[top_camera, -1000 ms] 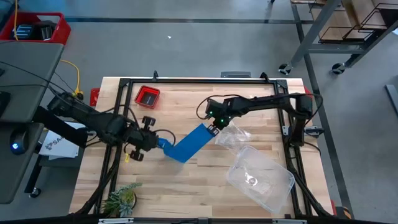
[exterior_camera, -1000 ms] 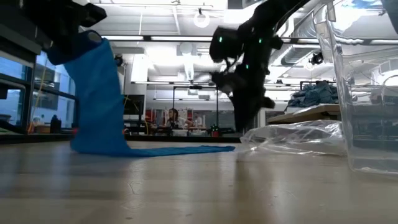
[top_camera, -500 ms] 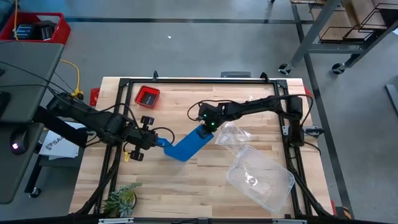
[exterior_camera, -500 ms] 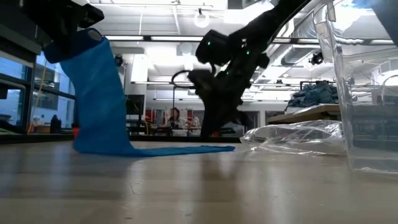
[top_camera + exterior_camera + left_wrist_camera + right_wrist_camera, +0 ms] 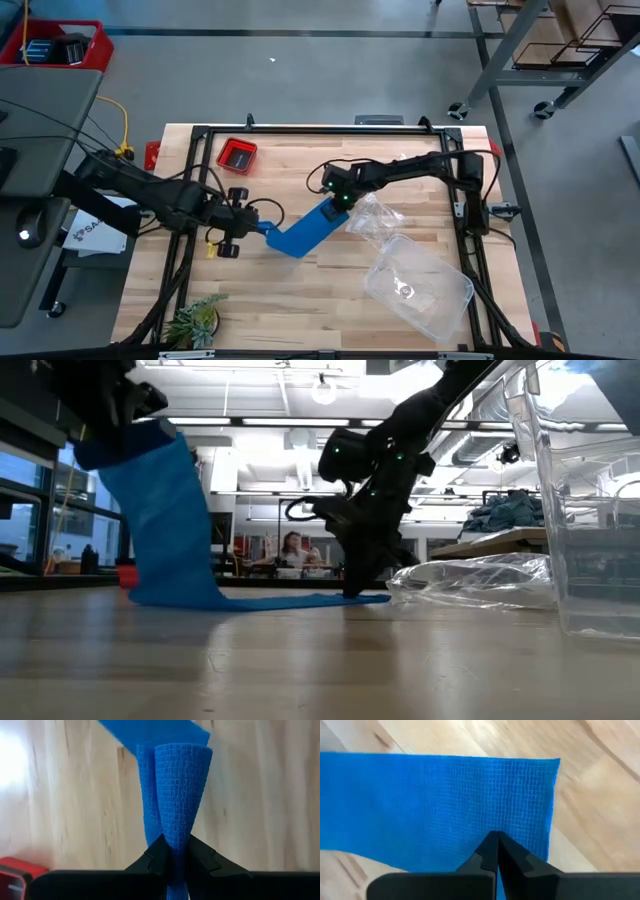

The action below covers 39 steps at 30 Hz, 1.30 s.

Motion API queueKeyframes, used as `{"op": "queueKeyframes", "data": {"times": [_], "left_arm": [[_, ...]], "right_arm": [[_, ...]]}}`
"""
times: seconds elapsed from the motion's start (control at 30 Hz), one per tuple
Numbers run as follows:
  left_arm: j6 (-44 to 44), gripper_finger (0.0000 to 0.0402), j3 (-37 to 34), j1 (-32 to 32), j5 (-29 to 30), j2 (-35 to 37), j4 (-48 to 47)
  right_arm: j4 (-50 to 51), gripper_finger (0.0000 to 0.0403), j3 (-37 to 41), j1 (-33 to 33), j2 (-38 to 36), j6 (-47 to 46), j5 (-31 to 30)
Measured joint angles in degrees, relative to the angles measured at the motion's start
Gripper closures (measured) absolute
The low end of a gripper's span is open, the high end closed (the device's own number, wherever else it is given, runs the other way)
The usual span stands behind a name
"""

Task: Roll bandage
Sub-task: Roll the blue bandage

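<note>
- High view: bandage (image 5: 305, 229) lies mid-table as a flat band, long axis running from left gripper (image 5: 250, 227) up to right gripper (image 5: 341, 203).
- Low view: left end lifted off the table (image 5: 320, 660); the rest lies flat.
- Left wrist view: fingers clamped on the bunched end.
- Right wrist view: fingertips (image 5: 495, 851) together over the far end; whether they pinch the fabric or only press it I cannot tell.

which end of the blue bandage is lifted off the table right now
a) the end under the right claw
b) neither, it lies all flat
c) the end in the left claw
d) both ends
c: in the low view the bandage rises steeply to the left claw, which is shut on its bunched end, while the far end lies flat on the table under the right claw, whose fingers are closed.
</note>
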State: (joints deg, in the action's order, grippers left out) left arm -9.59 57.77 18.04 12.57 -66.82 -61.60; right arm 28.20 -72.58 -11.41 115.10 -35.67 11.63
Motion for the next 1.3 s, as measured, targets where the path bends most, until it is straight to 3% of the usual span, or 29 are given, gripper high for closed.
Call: {"op": "queueKeyframes", "data": {"times": [0.2,0.4,0.53,0.73,0.87,1.13,1.3], "left_arm": [[9.2,0.0368,-3.3,-1.1,4.1,0.1,-1.9],[16.6,0.0368,-4.5,-3.8,9.1,0.1,-1.2],[21.8,0.0368,-4.5,-5.7,9.3,0.1,-1.3],[21.1,0.0368,-4.4,-6.4,7.6,0.1,-0.7],[18.4,0.0368,-4.4,-5.5,6.1,0.1,1.3],[16.7,0.0368,-4.4,-1.0,-0.5,0.3,3.7],[14.6,0.0368,-4.5,0.7,-1.5,0.2,7.4]], "right_arm": [[5.6,0.0403,0.3,0.5,-2.9,1.1,-5.4],[7.4,0.0403,2.6,-1.5,-6.1,-0.5,-6.0],[2.6,0.0403,7.6,-1.7,-9.9,-4.6,-5.1],[-9.7,0.0403,10.0,-1.3,-17.1,-6.9,-5.4],[-9.3,0.0403,10.3,-1.5,-15.3,-8.1,-5.2],[-13.8,0.0403,10.3,-1.7,-7.5,-6.8,4.8],[-13.8,0.0403,10.3,-1.7,-5.5,-5.9,5.3]]}}
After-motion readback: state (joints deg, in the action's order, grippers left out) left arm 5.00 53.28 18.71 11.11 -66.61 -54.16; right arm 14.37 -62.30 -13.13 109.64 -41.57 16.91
